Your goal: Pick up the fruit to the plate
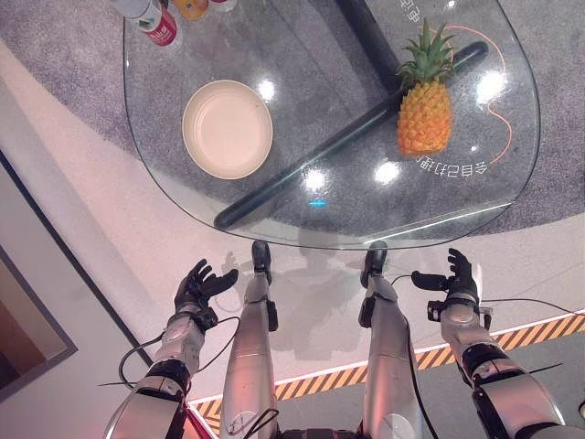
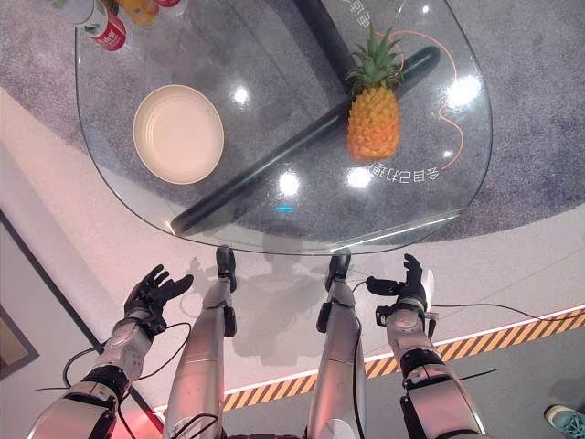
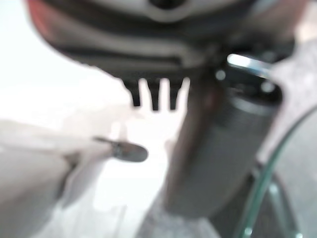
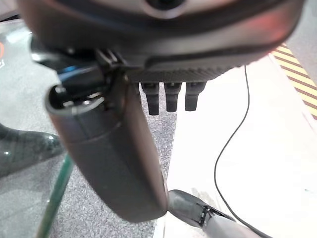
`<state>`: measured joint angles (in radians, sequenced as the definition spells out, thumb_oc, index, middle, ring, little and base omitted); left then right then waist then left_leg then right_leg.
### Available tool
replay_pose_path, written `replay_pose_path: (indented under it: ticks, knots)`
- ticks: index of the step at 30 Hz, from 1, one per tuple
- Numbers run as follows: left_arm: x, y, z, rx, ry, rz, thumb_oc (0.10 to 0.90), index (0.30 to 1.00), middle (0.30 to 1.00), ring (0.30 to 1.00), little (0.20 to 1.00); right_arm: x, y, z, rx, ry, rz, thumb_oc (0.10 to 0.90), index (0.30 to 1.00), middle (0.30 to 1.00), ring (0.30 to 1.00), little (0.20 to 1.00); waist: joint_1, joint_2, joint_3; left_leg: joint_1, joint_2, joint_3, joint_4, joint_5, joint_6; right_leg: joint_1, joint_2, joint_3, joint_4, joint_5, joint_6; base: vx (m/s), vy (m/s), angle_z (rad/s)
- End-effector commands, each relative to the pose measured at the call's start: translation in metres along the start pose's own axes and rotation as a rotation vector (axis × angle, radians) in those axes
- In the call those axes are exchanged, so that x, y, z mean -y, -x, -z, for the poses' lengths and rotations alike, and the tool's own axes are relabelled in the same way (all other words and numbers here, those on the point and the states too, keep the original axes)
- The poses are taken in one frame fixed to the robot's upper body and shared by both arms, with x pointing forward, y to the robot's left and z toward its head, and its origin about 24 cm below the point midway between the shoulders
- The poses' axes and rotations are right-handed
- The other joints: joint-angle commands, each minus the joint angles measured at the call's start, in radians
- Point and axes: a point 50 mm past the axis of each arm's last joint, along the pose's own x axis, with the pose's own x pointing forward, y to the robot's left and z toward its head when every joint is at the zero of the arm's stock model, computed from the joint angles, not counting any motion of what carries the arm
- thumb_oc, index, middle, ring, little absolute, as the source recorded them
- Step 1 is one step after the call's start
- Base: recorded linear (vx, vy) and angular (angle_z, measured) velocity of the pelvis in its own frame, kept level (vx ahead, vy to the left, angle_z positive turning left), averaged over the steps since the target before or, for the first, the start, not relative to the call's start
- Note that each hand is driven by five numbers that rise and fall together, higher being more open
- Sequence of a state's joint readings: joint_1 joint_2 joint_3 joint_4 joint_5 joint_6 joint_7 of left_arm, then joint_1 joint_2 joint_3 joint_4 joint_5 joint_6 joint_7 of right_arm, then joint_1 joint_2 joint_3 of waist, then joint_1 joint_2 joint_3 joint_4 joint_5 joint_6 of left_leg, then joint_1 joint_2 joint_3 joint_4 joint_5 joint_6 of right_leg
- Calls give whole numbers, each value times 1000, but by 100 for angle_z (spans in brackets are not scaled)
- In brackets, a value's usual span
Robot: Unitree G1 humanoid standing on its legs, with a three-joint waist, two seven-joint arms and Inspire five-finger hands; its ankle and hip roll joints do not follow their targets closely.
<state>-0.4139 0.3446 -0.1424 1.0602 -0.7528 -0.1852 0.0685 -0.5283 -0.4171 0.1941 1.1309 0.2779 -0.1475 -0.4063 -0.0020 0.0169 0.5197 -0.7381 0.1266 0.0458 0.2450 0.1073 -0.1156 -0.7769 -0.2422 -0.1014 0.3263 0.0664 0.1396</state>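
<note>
While both the left robot hand [image 1: 199, 285] and right robot hand [image 1: 454, 277] hang open short of the tabletop [image 1: 329, 233], the pineapple [image 1: 424, 117], lying on its side near its right edge, is probably heavy and rough-skinned; its body should be gripped, not the crown.

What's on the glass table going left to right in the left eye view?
Bottles at the far left corner, then the plate, then the pineapple lying on its side on the right side.
</note>
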Motion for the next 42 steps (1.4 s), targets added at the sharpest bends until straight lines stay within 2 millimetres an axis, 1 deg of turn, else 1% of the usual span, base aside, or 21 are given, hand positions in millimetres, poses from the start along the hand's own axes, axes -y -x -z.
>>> replay_pose_path:
  ticks: [1, 6, 8, 11, 13, 16, 17, 22, 24, 26, 28, 31, 33, 34, 36, 37, 40, 41, 42]
  knots:
    - [-30, 1, -16, 76, 4, -107, 800, 900, 900, 900, 900, 35, -7, -3, 32, -53, 126, 800, 900, 900, 900, 900, 14, -18, 0, -59, -39, -32, 159, -120, 11, -15, 24, -20, 1, -5, 2, 0, 0, 0]
    - [-31, 1, -18, 79, -5, -104, 800, 900, 900, 900, 900, 36, -9, -8, 33, -71, 133, 800, 900, 900, 900, 900, 17, -19, 0, -64, -39, -33, 151, -116, 9, -16, 25, -25, -10, -3, -1, 0, 0, 0]
    - [-32, 1, -18, 79, -8, -104, 800, 900, 900, 900, 900, 37, -8, -4, 17, -67, 147, 800, 900, 900, 900, 900, 17, -21, 0, -66, -38, -34, 152, -116, 8, -18, 26, -26, -9, -1, -1, 0, 0, 0]
    - [-34, 2, -18, 84, -14, -103, 800, 900, 900, 900, 900, 44, -8, 1, -19, -75, 192, 800, 900, 900, 900, 900, 17, -25, 0, -66, -36, -31, 145, -113, 7, -17, 26, -30, -20, 5, 1, 0, 0, 0]
    - [-36, 2, -19, 87, -11, -104, 800, 900, 900, 900, 900, 52, -8, 8, -49, -84, 236, 800, 900, 900, 900, 900, 17, -27, 0, -66, -34, -31, 140, -109, 8, -15, 26, -32, -26, 10, 2, 0, 0, 0]
    - [-39, 3, -19, 87, -18, -106, 800, 900, 900, 900, 900, 62, -7, 14, -74, -107, 284, 800, 900, 900, 900, 900, 16, -30, 0, -68, -32, -33, 145, -112, 9, -14, 28, -33, -27, 13, 2, 0, 0, 0]
    - [-40, 3, -19, 87, -21, -108, 800, 900, 900, 900, 900, 69, -7, 15, -82, -127, 324, 800, 900, 900, 900, 900, 16, -31, 0, -70, -31, -35, 146, -112, 10, -15, 29, -32, -28, 15, 3, 17, -31, -1]
    - [-46, 4, -21, 89, -28, -122, 800, 900, 900, 900, 900, 95, -8, 16, -114, -200, 484, 800, 900, 900, 900, 900, 21, -42, 0, -65, -28, -40, 136, -113, 12, -2, 34, -39, -42, 24, 8, 3, -22, 0]
    - [-50, 4, -22, 89, -29, -129, 800, 900, 900, 900, 900, 110, -8, 15, -121, -247, 572, 800, 900, 900, 900, 900, 24, -46, 0, -62, -28, -43, 135, -115, 14, 4, 34, -43, -46, 27, 10, 3, -31, 0]
    - [-52, 5, -23, 88, -32, -132, 800, 900, 900, 900, 900, 117, -8, 13, -121, -291, 625, 800, 900, 900, 900, 900, 25, -47, 0, -60, -27, -45, 134, -117, 14, 8, 35, -45, -48, 28, 12, 0, 0, 0]
    - [-51, 4, -23, 87, -33, -135, 800, 900, 900, 900, 900, 125, -8, 8, -106, -359, 685, 800, 900, 900, 900, 900, 26, -49, 0, -56, -27, -45, 131, -118, 15, 13, 35, -48, -52, 30, 13, 0, 0, 0]
    - [-52, 4, -23, 86, -32, -138, 800, 900, 900, 900, 900, 139, -8, -6, -44, -549, 783, 800, 900, 900, 900, 900, 26, -49, 0, -50, -30, -48, 125, -120, 15, 20, 33, -52, -58, 32, 16, 0, 0, 0]
    - [-50, 4, -21, 84, -31, -135, 800, 900, 900, 900, 900, 144, -8, -20, 19, -648, 819, 800, 900, 900, 900, 900, 26, -47, 0, -46, -31, -47, 119, -120, 16, 22, 32, -54, -60, 32, 16, 0, 0, 0]
    - [-49, 5, -20, 82, -31, -134, 800, 900, 900, 900, 900, 146, -8, -26, 40, -671, 830, 800, 900, 900, 900, 900, 26, -46, 0, -43, -31, -47, 116, -119, 16, 23, 32, -54, -62, 33, 16, 0, 0, 0]
    - [-48, 6, -17, 79, -26, -132, 800, 900, 900, 900, 900, 150, -7, -46, 118, -742, 857, 800, 900, 900, 900, 900, 26, -43, 0, -39, -34, -46, 106, -115, 16, 25, 31, -55, -67, 34, 15, -2, 23, -1]
    - [-47, 6, -14, 78, -22, -130, 800, 900, 900, 900, 900, 153, -5, -60, 181, -778, 874, 800, 900, 900, 900, 900, 25, -42, 0, -35, -34, -44, 97, -112, 16, 26, 31, -56, -70, 35, 15, -8, 49, -2]
    - [-45, 7, -12, 77, -13, -128, 800, 900, 900, 900, 900, 154, 1, -94, 301, -831, 911, 800, 900, 900, 900, 900, 21, -41, 0, -32, -38, -42, 89, -108, 15, 26, 28, -58, -75, 37, 13, -12, 47, -3]
    - [-44, 8, -11, 77, -9, -128, 800, 900, 900, 900, 900, 155, 4, -104, 337, -842, 927, 800, 900, 900, 900, 900, 20, -40, 0, -31, -39, -41, 86, -107, 15, 27, 28, -57, -77, 37, 12, -13, 49, -5]
    - [-44, 8, -11, 77, -5, -127, 800, 900, 900, 900, 900, 156, 6, -110, 362, -857, 935, 800, 900, 900, 900, 900, 18, -40, 0, -31, -40, -40, 85, -106, 15, 25, 28, -57, -77, 37, 12, -11, 43, -3]
